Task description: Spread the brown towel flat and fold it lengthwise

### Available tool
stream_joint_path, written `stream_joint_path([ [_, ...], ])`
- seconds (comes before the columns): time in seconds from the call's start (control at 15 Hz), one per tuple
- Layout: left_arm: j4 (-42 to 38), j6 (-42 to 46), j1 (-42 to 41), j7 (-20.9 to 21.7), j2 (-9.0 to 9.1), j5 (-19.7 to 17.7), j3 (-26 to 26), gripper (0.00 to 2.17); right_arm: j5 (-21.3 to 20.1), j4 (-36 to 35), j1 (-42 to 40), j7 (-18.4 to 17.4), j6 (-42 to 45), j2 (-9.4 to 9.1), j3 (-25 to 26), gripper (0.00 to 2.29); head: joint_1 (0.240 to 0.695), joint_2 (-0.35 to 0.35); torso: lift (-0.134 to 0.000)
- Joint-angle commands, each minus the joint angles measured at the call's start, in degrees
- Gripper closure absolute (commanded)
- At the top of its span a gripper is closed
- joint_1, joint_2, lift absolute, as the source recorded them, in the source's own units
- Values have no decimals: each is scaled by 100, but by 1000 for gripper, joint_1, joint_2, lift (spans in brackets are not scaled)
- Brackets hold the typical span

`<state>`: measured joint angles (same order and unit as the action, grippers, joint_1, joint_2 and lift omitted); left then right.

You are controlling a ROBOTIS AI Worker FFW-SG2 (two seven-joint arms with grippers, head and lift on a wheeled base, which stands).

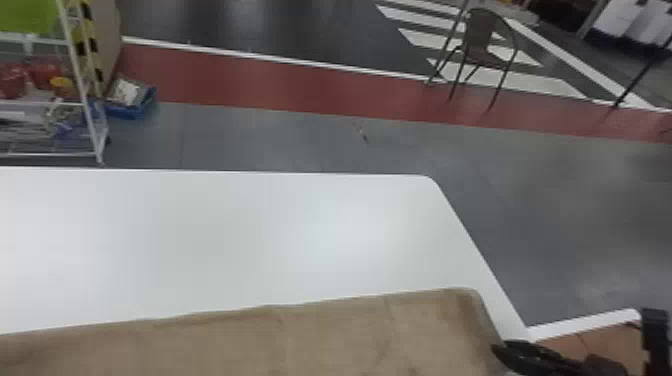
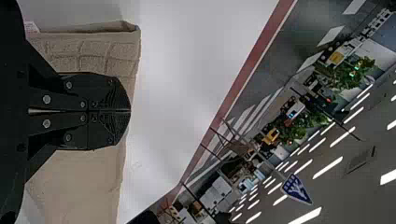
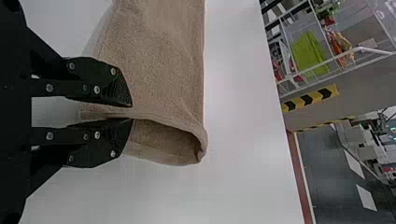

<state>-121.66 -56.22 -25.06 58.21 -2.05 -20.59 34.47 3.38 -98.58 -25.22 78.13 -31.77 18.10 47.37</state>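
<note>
The brown towel (image 3: pixel 159 60) looks mostly doubled, its gaping end left to flatten; left gripper (image 2: pixel 130 111) closed, seemingly empty, right gripper (image 3: pixel 132 113) narrowly parted, releasing the edge.

The robot's body is black throughout. Its left gripper (image 2: pixel 130 111) has 2 flat fingers (image 2: pixel 100 93) with angular shoulders and rounded ends, finely ridged in curved lines. Round, silvery screws (image 2: pixel 46 99) stand out on the dark plates. The right gripper (image 1: pixel 507 354) matches: 2 tapering black fingers, each dotted with 5 pale, round screws and grooved towards the tip. Its right arm (image 1: pixel 655 330) shows a squarish, blocky black part in the head view.
</note>
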Motion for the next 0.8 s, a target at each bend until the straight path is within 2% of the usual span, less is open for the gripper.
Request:
stream_joint_path([
  [0.0,-130,-17,-105,24,11,-51,113,1170,66,-3,0,19,139,-35,176,-2,695,-350,-123],
  [0.2,-253,1,-201,24,47,-112,201,1170,444,-144,52,19,-36,9,659,49,695,-350,-123],
  [0.33,-279,36,-201,6,73,-130,166,1170,769,-302,175,19,-265,-26,993,49,695,-350,-123],
  [0.4,-288,141,-201,-29,99,-130,113,1170,936,-460,255,19,-493,-123,1125,49,695,-350,-123],
  [0.47,-288,194,-201,-82,117,-130,51,1170,1086,-662,298,19,-616,-307,1169,49,695,-350,-123],
  [0.6,-341,335,-201,-240,178,-130,-124,1170,1306,-961,369,19,-968,-589,1099,63,695,-350,-123],
  [0.73,-490,528,-201,-547,220,-104,-415,1170,1350,-1233,624,19,-1478,-879,958,66,695,-350,-123],
])
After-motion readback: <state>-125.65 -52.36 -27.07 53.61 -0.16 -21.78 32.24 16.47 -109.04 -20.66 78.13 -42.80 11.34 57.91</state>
